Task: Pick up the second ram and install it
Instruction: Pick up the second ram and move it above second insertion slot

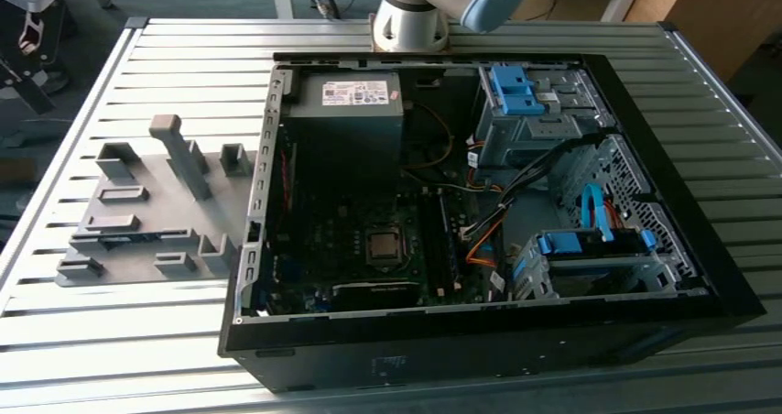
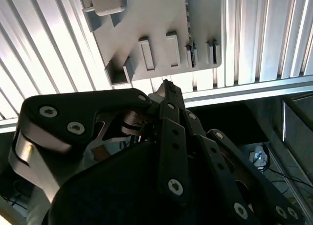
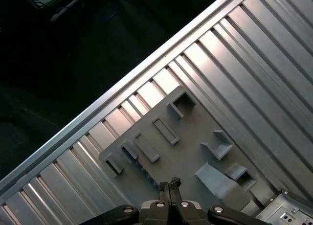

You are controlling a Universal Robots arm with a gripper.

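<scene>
The second ram (image 1: 119, 239) looks like a thin dark bluish strip set on edge in a slot of the grey holder plate (image 1: 146, 208), at the exterior view's left beside the open computer case (image 1: 489, 203). In the first wrist view the ram (image 3: 131, 151) sits in a slot near the plate's outer edge. My gripper (image 3: 171, 182) hangs well above the holder plate (image 3: 190, 132), its two dark fingers pressed together with nothing between them. In the second wrist view the gripper (image 2: 166, 85) points down towards the plate (image 2: 161, 19).
The case lies open on a slatted metal table (image 1: 183, 57), showing the motherboard (image 1: 366, 240), power supply (image 1: 348, 98) and blue drive-bay latches (image 1: 519, 89). A tall grey post (image 1: 183, 153) stands up from the holder plate. The arm's base (image 1: 409, 25) is behind the case.
</scene>
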